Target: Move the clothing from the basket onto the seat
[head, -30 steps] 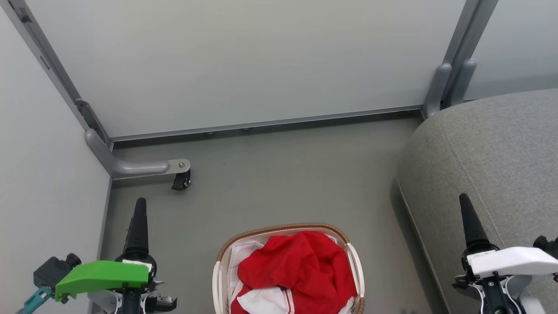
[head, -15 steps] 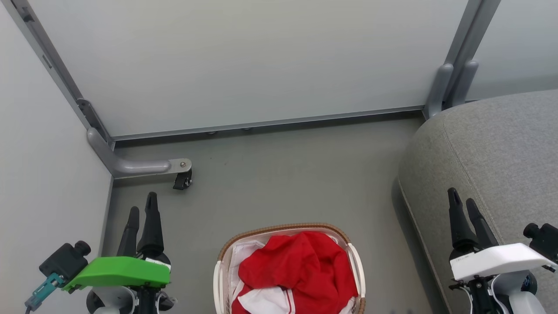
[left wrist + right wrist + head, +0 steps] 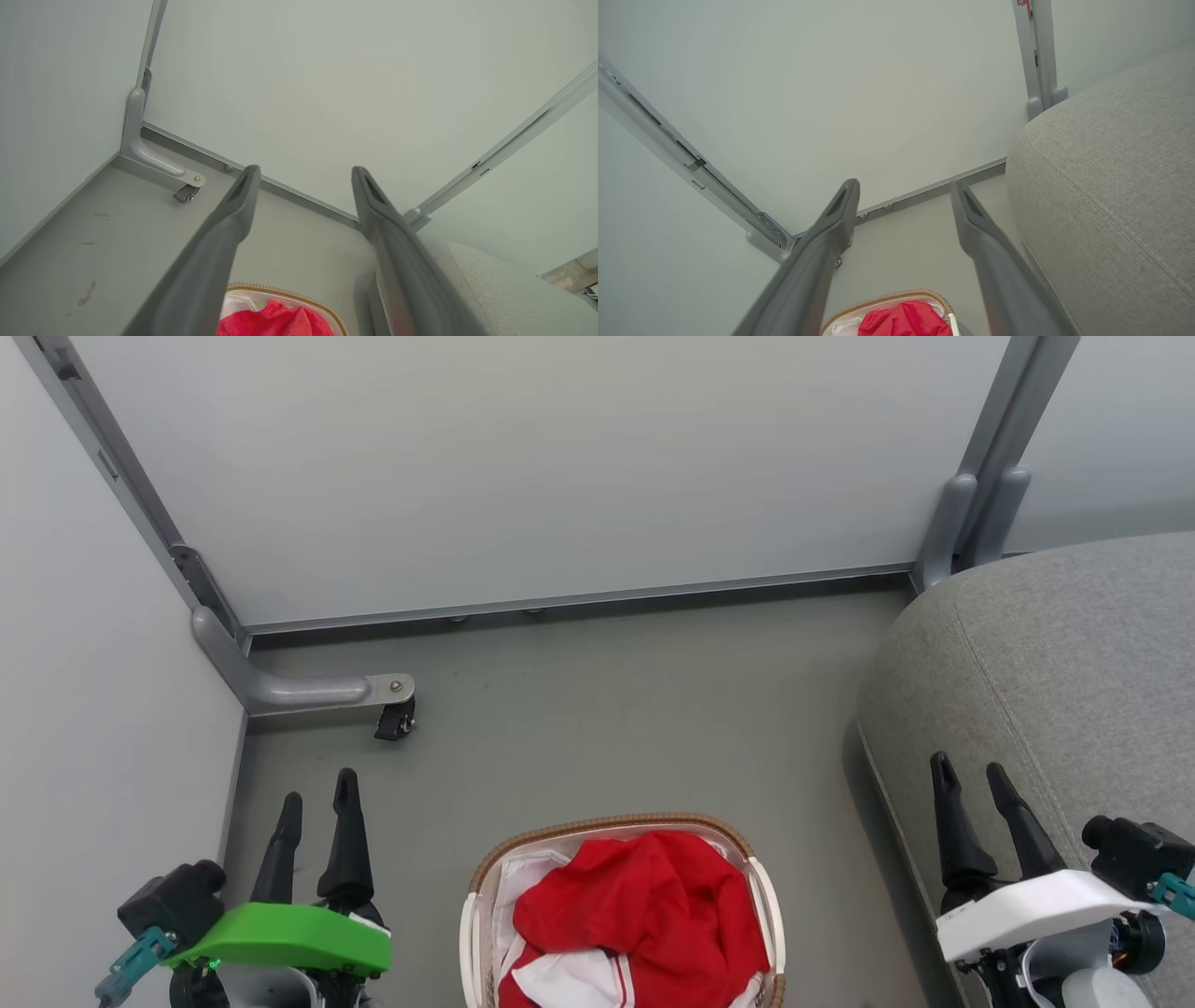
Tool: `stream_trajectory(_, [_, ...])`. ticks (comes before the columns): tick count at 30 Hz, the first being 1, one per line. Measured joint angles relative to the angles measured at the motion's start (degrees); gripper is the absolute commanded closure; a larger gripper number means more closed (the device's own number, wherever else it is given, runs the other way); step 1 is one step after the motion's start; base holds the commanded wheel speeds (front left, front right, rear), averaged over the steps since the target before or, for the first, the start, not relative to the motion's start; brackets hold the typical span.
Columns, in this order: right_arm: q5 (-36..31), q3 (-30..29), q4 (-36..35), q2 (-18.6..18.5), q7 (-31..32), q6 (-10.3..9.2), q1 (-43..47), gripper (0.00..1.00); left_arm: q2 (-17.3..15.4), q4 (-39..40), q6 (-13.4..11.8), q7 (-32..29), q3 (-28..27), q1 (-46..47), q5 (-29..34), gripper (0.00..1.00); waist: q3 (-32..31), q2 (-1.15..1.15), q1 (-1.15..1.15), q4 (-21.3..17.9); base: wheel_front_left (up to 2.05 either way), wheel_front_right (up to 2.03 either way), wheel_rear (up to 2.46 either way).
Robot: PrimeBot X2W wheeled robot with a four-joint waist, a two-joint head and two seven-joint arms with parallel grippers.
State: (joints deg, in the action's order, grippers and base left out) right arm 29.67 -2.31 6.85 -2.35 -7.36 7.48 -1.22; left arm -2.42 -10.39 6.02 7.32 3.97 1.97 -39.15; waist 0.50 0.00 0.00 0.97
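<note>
Claws were already open a moment ago. Now the left claw [image 3: 319, 787], left of the basket [image 3: 607, 823], and the right claw [image 3: 969, 765], right of the basket, are both spread wide and hold nothing. I think they are getting ready to grab. The clothing [image 3: 644, 915] is a soft, crumpled red heap with white bits, inside the basket. It has not yet gone to the grey seat [image 3: 1074, 663], right of the basket.

One basket [image 3: 607, 823], one seat [image 3: 1074, 644], one clothing heap [image 3: 644, 905].
</note>
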Motion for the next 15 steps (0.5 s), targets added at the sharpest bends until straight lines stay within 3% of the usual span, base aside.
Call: stream_trajectory(15, [-10.33,1.37,0.56,-0.11,-2.14,0.0,0.85,0.0,-0.05,-2.56,-0.25,2.31,1.52,-0.29,8.15,0.0,0.02,0.0,0.0,0.23,0.0,0.0,0.0])
